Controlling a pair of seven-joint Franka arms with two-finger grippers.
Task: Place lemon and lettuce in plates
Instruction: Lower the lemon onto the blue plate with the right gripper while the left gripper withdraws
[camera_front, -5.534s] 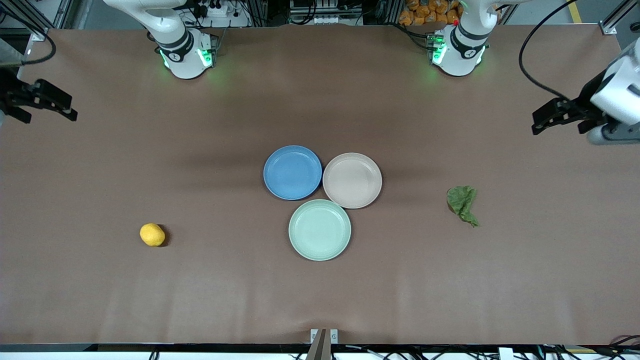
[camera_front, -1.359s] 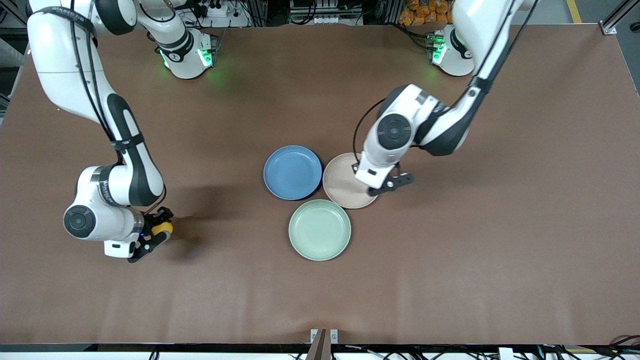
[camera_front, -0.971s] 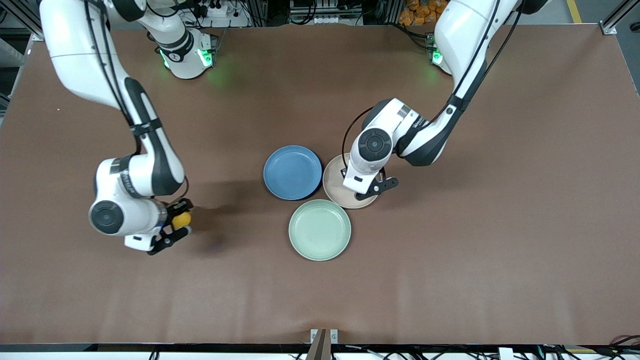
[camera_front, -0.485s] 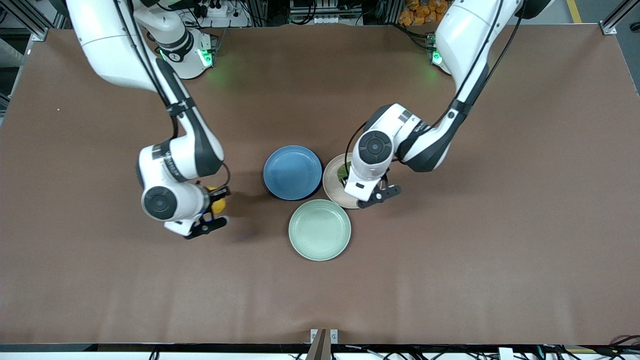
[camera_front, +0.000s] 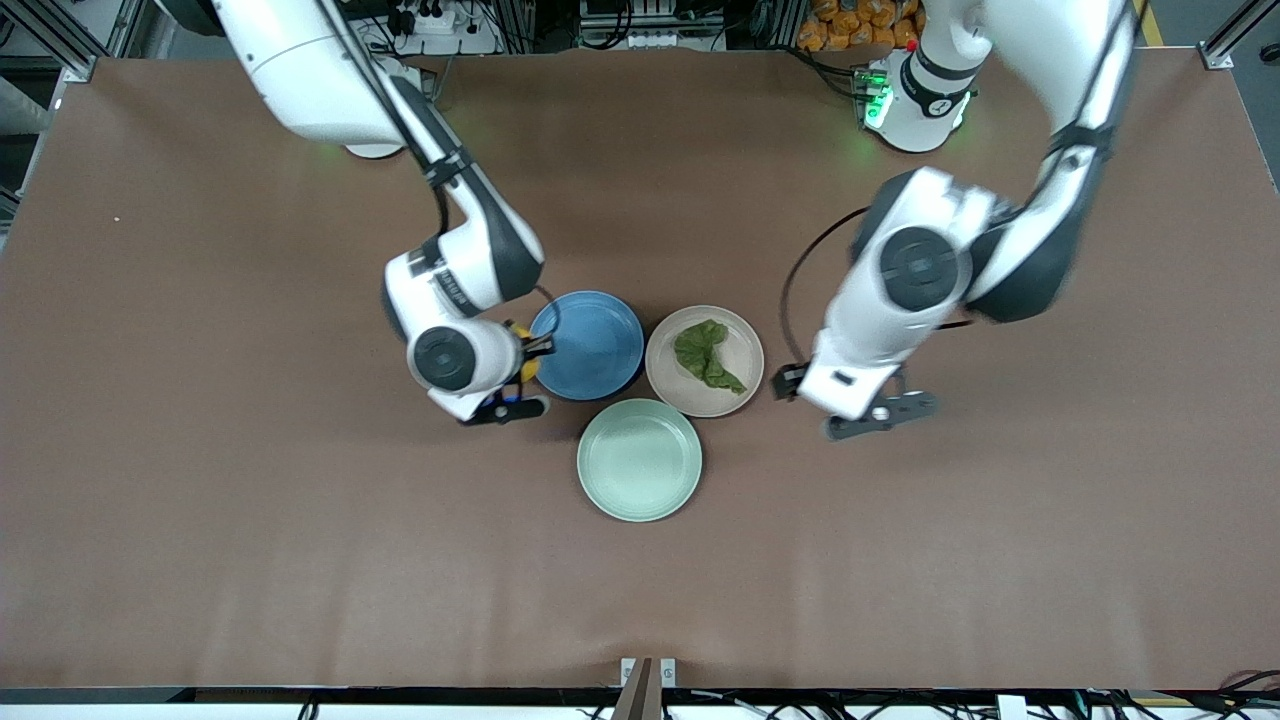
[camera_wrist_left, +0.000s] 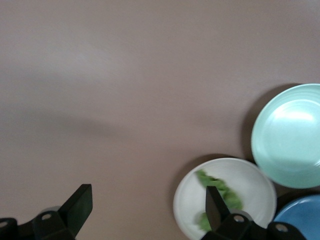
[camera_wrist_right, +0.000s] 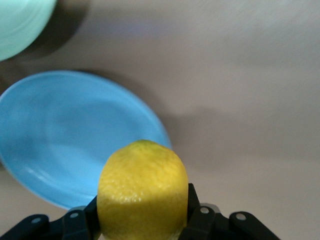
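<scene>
The yellow lemon sits between the fingers of my right gripper, which is shut on it in the air over the rim of the blue plate at the right arm's end. The dark green lettuce lies in the beige-pink plate. My left gripper hangs open and empty over bare table beside that plate, toward the left arm's end.
A mint green plate touches both other plates and lies nearer to the front camera. Brown table surface stretches widely around the three plates.
My left gripper opened, left the lettuce in the beige-pink plate, and drew away toward the left arm's end. The right arm carried the lemon across the table to the blue plate's edge.
</scene>
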